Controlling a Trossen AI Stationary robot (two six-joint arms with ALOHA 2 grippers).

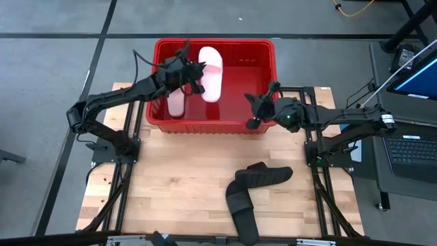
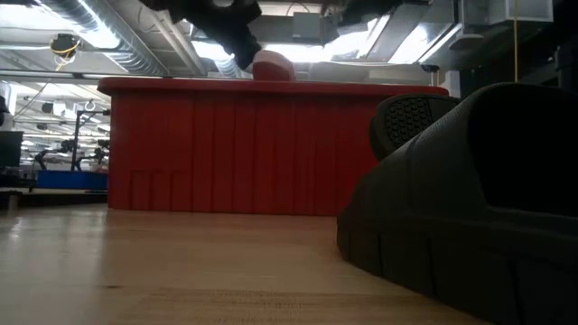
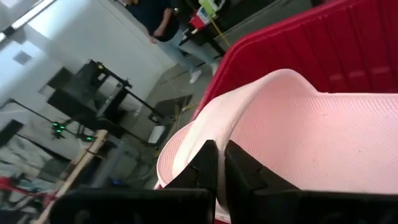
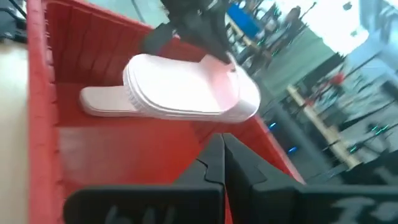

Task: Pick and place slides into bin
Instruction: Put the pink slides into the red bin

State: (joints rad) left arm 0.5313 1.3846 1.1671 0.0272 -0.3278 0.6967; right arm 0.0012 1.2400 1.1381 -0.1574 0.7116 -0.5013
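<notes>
The left pincer [image 1: 196, 74], upper middle, pinches a pink slide [image 1: 212, 72] over the bin [image 1: 263, 51]; it looks light, bendy foam, best gripped by its strap. The right pincer [image 1: 251, 109] is pressed together, empty.

Inside the red bin [image 1: 263, 89] the right half of the floor lies bare — the left half is crowded by two pink slides [image 1: 210, 72] and the left gripper [image 1: 197, 76]. Two black slides [image 1: 249, 191] block the table's front-right.

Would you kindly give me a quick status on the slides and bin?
Left gripper shut on a pink slide, held above the red bin. Right gripper shut, empty, at bin's near wall. Second pink slide inside; both black slides on table.
</notes>
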